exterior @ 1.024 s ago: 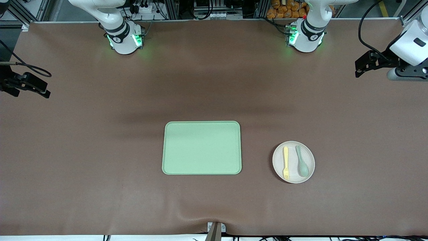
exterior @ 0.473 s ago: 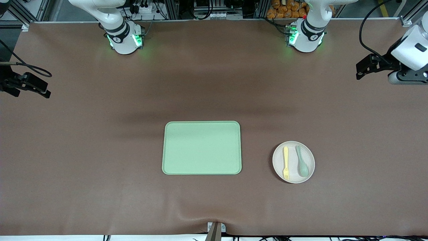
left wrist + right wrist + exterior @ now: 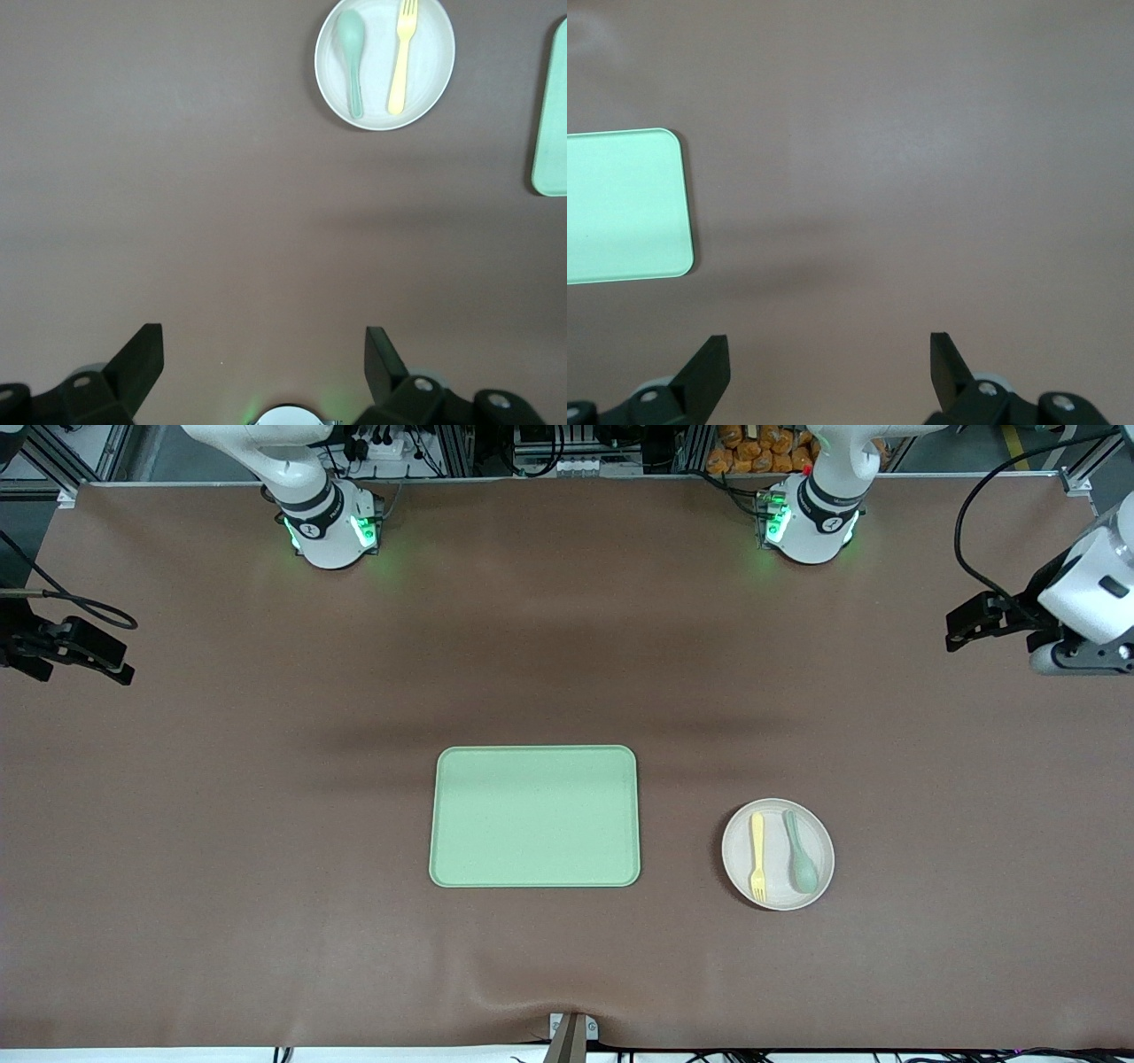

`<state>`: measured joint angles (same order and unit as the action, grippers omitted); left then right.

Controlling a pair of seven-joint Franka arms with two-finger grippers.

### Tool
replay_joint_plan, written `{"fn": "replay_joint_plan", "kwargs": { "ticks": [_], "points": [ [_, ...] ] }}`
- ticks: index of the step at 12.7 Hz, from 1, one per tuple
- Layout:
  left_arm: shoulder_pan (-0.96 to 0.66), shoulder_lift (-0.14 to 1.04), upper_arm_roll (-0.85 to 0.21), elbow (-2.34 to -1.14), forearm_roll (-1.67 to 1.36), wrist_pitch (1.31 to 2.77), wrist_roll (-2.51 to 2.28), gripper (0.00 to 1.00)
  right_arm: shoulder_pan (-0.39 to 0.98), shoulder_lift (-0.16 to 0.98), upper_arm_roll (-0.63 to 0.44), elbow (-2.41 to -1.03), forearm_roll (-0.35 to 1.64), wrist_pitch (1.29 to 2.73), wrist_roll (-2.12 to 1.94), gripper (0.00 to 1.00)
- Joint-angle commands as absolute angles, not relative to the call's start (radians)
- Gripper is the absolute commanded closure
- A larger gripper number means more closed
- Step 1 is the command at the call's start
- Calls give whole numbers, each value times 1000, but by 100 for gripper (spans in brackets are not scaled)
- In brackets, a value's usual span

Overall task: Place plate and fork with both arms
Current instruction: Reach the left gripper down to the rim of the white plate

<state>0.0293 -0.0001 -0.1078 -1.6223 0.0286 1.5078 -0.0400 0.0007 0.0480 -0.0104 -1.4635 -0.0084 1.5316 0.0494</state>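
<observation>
- Front view: plate [image 3: 778, 854] on table [image 3: 266, 779] beside tray [image 3: 534, 816], toward left arm's end; fork [image 3: 757, 856] and spoon [image 3: 800, 852] lying in it.
- Left tool [image 3: 263, 365] and right tool [image 3: 829, 365] both spread wide, empty, hanging over bare table.
- Probably light, stiff, slick plastic; best pinched at plate's rim and fork's slim handle.

A plain brown table [image 3: 221, 779] carries a light-green tray [image 3: 534, 816] at the frame's centre. Lower right of centre, a beige-pink plate [image 3: 735, 856] holds a pale-yellow fork [image 3: 757, 856] and a muted green spoon [image 3: 800, 853].
</observation>
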Motion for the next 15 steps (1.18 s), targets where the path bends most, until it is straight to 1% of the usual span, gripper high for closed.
{"fn": "replay_joint_plan", "kwargs": {
  "ticks": [1, 6, 8, 9, 10, 12, 13, 15],
  "points": [
    [44, 96, -109, -1615, 14, 1561, -51, 0, -15, 43, 0, -1468, -2, 1531, 43, 0],
    [60, 306, -110, -1615, 12, 1750, -52, 0, -17, 41, 0, -1468, -2, 1528, 44, 0],
    [61, 415, -110, -1611, 8, 1900, -63, 0, -17, 41, 0, -1468, -2, 1528, 44, 0],
    [58, 467, -110, -1595, 0, 1967, -104, 0, -17, 41, 0, -1468, -2, 1528, 44, 0],
    [57, 539, -110, -1541, -6, 2006, -160, 0, -17, 43, 0, -1468, -2, 1528, 44, 0],
    [48, 671, -110, -1439, -5, 2016, -201, 0, -17, 41, 0, -1468, -2, 1525, 44, 0],
    [40, 707, -110, -1428, -2, 2032, -202, 0, -17, 43, 0, -1468, -2, 1526, 44, 0],
    [35, 759, -110, -1430, -6, 2142, -233, 0, -14, 43, 0, -1466, -2, 1528, 46, 0]
  ]
}}
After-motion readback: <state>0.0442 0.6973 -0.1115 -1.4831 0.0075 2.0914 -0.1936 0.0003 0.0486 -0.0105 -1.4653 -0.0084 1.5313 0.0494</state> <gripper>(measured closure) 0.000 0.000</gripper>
